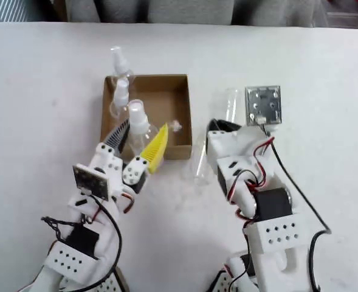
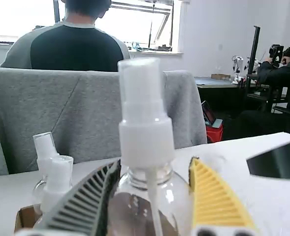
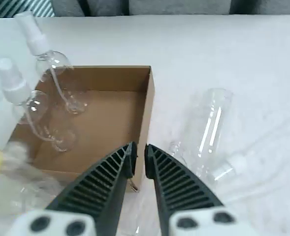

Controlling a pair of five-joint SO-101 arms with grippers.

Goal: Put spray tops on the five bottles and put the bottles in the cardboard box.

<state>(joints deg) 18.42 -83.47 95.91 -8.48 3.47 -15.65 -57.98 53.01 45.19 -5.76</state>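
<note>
Capped bottle [image 2: 145, 147] upright, spray top up, long axis vertical, over the cardboard box's [image 1: 148, 77] near-left corner. Left end effector [image 1: 146, 129] pinches its body, likely for lowering beside the two capped bottles [image 3: 52, 64] leaning far-left inside the box. Bare bottle [image 3: 209, 128] lies flat on the bench [image 1: 45, 91], right of the box, along its wall. Right end effector [image 3: 139, 147] pressed together, empty.

Bright, even light floods the white desk [image 1: 312, 61], nearly washing it out beyond the cardboard box [image 1: 188, 115]. Shadows are soft and faint inside the box and under the arms [image 1: 270, 207]. Far behind the box a window [image 2: 140, 24] glares white, backlighting the bottle [image 2: 135, 206] in the left pincer [image 2: 153, 164].
</note>
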